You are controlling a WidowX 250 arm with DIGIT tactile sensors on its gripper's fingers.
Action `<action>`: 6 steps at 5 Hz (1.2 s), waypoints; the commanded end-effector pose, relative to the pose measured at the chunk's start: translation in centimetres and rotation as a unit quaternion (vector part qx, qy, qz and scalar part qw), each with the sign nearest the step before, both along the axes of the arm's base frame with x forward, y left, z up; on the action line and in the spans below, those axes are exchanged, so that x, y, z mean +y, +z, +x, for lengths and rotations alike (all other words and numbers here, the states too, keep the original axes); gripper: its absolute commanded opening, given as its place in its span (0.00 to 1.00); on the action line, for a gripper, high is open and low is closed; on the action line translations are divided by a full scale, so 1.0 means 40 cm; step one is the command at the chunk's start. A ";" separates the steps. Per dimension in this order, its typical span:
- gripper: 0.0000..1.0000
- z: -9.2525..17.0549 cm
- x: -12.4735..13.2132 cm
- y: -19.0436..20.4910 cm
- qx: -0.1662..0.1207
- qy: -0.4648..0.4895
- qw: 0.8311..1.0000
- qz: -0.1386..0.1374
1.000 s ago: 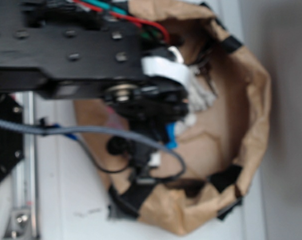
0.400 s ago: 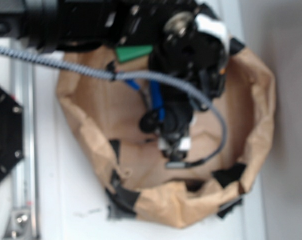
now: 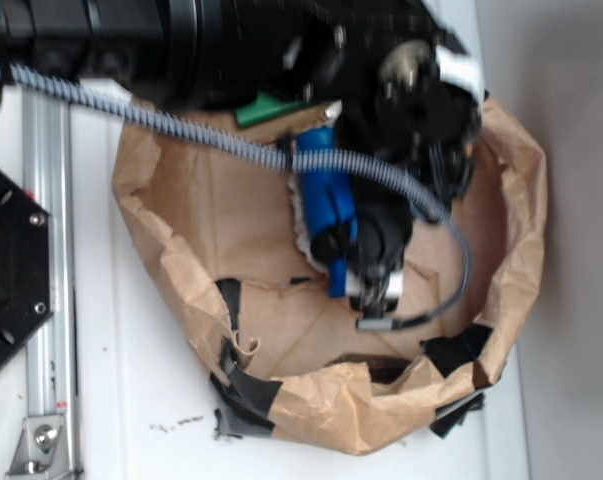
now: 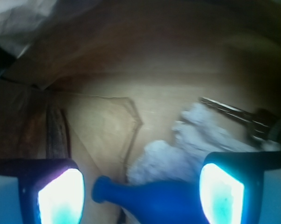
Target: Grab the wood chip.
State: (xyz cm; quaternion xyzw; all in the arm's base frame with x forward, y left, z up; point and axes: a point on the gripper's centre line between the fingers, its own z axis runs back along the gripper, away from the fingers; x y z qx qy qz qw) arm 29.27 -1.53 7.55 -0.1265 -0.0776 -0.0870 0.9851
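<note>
Down inside the paper bag (image 3: 501,240) the pincer (image 4: 140,196) hangs, pads (image 4: 61,196) spread apart, a blue thing (image 4: 154,200) and white fluff (image 4: 163,161) between them. We look mid-search: the dark sliver at the left fold (image 4: 56,135) may be the wood chip (too blurred to swear). Next move, I judge: shift left, descend. White worktop (image 3: 131,400) underneath, cramped crumpled walls around.

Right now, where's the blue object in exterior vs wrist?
Exterior: the blue object sits upper center inside the brown paper bag, partly under the arm.
Wrist: the blue object is bottom center, between the fingers of the open gripper.
Shared landmark: white crumpled material beside it, its edge at in exterior.
</note>
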 end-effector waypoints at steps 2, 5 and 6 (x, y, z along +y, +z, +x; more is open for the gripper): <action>1.00 -0.020 -0.137 -0.016 -0.027 -0.054 0.998 0.000; 1.00 -0.021 -0.220 -0.103 -0.091 -0.124 0.988 -0.010; 1.00 -0.018 -0.225 -0.111 -0.095 -0.132 0.987 -0.001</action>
